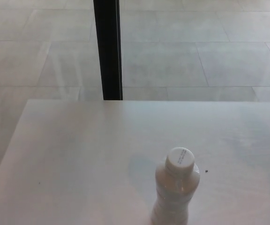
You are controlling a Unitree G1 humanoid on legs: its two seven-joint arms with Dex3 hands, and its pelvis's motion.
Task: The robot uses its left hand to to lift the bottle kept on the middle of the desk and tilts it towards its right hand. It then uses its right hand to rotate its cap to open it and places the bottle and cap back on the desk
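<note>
Bottle: pale, translucent plastic with a ribbed body, standing upright at lower centre-right of the frame, its base cut off by the bottom edge. Nothing touches it.

Cap: white, round, seated on the bottle's neck, with small dark print on its top face.

Worktop: white and smooth, filling the lower half of the frame; its far edge runs across the middle, its left edge slants down toward the lower left corner. A faint shadow lies just left of the bottle.

Speck: a tiny dark mark on the worktop, just right of the bottle's shoulder.

Post: a black upright running from the top edge down to the worktop's far edge, left of centre.

Floor: large pale tiles with thin seams, across the upper half.

Hands: neither shows in the frame, so no fingers are near the bottle and their state cannot be told.
</note>
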